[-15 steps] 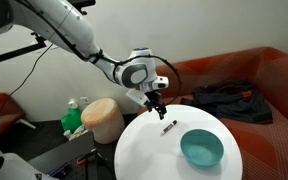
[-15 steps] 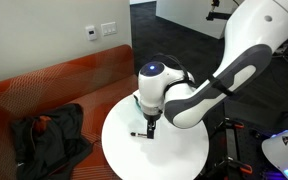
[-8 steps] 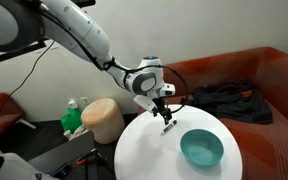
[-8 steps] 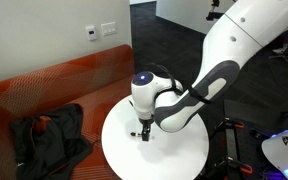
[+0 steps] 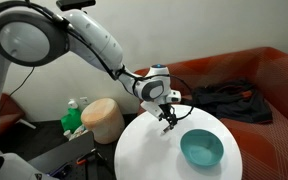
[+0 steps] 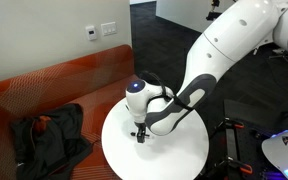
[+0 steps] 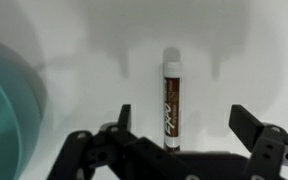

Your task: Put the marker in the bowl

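Note:
The marker (image 7: 171, 98) is a thin brown stick with white ends, lying flat on the round white table (image 7: 234, 50). In the wrist view it lies between my open fingers, closer to one of them. My gripper (image 7: 182, 122) is open and low over the table, above the marker. In an exterior view the gripper (image 5: 168, 121) hides most of the marker; the teal bowl (image 5: 202, 148) sits on the table just beside it. In the other exterior view the gripper (image 6: 139, 137) hovers near the table's middle. The bowl's rim (image 7: 19, 100) shows at the wrist view's edge.
A tan cylindrical stool (image 5: 103, 119) and a green object (image 5: 74, 119) stand beside the table. An orange sofa (image 5: 264, 85) with dark clothing (image 5: 226, 100) lies behind. The clothing also shows in the other exterior view (image 6: 49, 135).
My gripper has moved over the table and come down above the marker. The marker and bowl have not moved.

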Controlling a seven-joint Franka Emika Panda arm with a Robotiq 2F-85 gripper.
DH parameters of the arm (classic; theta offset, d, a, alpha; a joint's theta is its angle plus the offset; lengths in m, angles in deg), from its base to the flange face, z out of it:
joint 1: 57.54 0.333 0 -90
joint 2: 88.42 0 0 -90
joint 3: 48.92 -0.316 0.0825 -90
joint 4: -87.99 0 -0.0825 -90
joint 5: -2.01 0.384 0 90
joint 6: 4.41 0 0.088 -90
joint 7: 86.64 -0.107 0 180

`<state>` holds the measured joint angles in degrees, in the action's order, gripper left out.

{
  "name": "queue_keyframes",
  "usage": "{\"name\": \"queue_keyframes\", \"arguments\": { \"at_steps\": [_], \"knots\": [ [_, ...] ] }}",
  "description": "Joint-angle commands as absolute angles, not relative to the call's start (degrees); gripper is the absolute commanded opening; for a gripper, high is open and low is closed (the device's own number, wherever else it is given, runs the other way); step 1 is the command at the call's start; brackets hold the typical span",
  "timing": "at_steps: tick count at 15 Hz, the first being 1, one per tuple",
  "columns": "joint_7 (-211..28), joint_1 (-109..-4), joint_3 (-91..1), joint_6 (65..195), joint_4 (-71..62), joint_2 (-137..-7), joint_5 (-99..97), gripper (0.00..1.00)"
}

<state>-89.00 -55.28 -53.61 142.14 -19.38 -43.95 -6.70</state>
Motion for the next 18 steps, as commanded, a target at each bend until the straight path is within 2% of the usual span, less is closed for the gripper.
{"name": "queue_keyframes", "arguments": {
  "at_steps": [1,6,9,11,14,17,18],
  "knots": [
    [-87.1,-54.5,-52.8,141.9,-14.0,-40.7,-5.0,1.0],
    [-86.7,-54.8,-52.9,140.7,-9.6,-37.8,-4.8,1.0],
    [-86.4,-55.0,-53.0,140.2,-7.9,-36.5,-4.6,0.97],
    [-86.4,-55.1,-53.1,140.0,-7.1,-35.8,-4.5,0.9],
    [-86.2,-55.3,-53.2,139.8,-6.0,-34.9,-4.2,0.6],
    [-85.4,-55.5,-53.3,139.4,-5.2,-34.3,-3.7,0.55],
    [-85.4,-55.5,-53.2,139.2,-5.0,-34.1,-3.7,0.57]
  ]
}}
